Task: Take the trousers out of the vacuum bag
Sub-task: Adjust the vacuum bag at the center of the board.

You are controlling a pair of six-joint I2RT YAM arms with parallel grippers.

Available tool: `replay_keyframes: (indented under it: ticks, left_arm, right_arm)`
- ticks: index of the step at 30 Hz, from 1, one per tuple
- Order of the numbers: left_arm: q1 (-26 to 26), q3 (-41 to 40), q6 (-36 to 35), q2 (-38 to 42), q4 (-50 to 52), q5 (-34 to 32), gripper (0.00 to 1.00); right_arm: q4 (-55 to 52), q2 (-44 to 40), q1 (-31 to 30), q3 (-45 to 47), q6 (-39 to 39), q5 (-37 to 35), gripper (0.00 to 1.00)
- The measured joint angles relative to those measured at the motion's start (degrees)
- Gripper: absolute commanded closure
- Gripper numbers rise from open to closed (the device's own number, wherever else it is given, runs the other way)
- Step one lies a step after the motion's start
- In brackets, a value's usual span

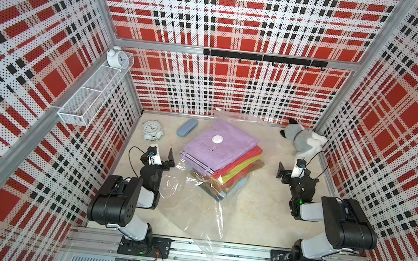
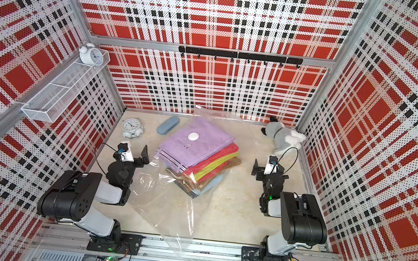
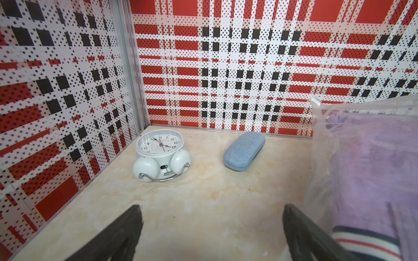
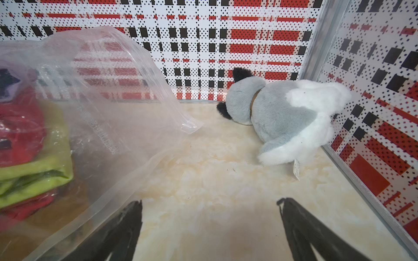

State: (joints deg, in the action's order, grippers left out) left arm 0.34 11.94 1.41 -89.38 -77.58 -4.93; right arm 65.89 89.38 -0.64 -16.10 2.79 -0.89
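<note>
While both top views take in the whole vacuum bag [image 1: 194,215] and its white valve cap [image 1: 218,138], wrist views catch only parts: left wrist view the lilac pair's striped band, right wrist view the zip-track edge lifted off the table [image 4: 226,180] nr the plush toy [image 4: 278,113]. Bag lies mid-table, long axis far-to-near, slightly skewed. Trousers [image 1: 222,154] sit inside its far half, long axis far-right to near-left, striped end twd the left gripper [image 3: 211,206]. Stack fanned: lilac top, then red, yellow-green, mustard, lt blue, dk denim. Left and right gripper [image 4: 209,201]: jaws wide apart, nothing held.
</note>
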Motion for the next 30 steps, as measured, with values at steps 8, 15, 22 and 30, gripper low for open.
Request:
replay_keyframes:
  ticks: [8,15,22,30]
  left_arm:
    - [0.00,0.00,0.00,0.00,0.02,0.00,0.02]
    - [0.02,0.00,0.00,0.00,0.02,0.02,0.02]
    - [0.11,0.00,0.02,0.00,0.02,0.02,0.02]
    - [1.03,-0.33,1.68,0.98,0.04,-1.44,0.02]
  right_arm:
    - [0.00,0.00,0.00,0.00,0.02,0.00,0.00]
    - [-0.02,-0.02,0.00,0.00,0.00,0.00,0.00]
    - [-0.02,0.00,0.00,0.00,0.00,0.00,0.00]
    - [0.11,-0.07,0.02,0.09,0.63,-1.25,0.00]
